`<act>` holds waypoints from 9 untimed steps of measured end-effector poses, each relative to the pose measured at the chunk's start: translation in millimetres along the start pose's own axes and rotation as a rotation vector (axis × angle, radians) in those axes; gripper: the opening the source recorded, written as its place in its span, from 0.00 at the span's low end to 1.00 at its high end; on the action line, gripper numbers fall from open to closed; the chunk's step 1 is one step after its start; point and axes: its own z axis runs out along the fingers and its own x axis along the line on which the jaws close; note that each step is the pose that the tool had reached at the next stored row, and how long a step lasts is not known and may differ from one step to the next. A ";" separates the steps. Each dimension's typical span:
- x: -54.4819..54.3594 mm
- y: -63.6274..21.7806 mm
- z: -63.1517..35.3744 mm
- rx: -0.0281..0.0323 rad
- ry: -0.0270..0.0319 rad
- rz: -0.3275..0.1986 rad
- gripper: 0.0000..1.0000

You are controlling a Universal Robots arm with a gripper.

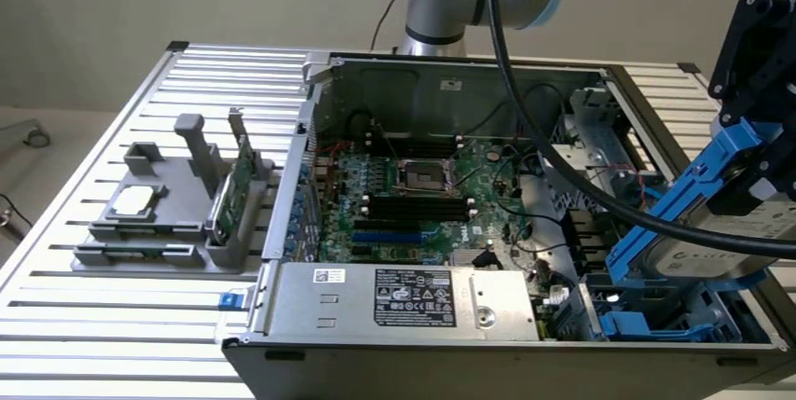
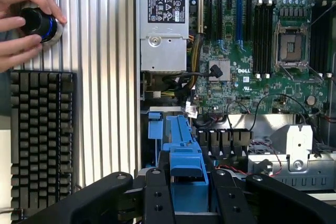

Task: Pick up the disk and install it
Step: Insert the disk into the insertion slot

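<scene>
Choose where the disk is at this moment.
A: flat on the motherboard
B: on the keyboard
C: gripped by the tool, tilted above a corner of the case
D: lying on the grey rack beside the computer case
C: the disk, its blue rail clamped in the tool, hangs tilted over the open computer case at the exterior view's right.

brushed silver-grey metal disk (image 1: 734, 243), glossy blue plastic rails (image 1: 694, 178), matt black gripper (image 2: 190, 182), probably plastic but hard to tell tbh, dull bare sheet-metal case (image 1: 411, 78), satin ribbed aluminium table (image 1: 125, 316), shiny green motherboard (image 1: 491, 172), matt grey plastic holder (image 1: 149, 232), matt black plastic keyboard (image 2: 42, 140)
</scene>
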 end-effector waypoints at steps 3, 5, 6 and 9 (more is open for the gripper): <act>0.0 0.0 0.0 0.0000 0.0000 0.000 0.33; 0.0 0.0 0.3 0.0000 0.0000 0.000 0.33; 0.0 0.0 0.9 0.0000 -0.0001 0.000 0.33; 0.1 0.0 4.1 0.0004 -0.0001 0.000 0.33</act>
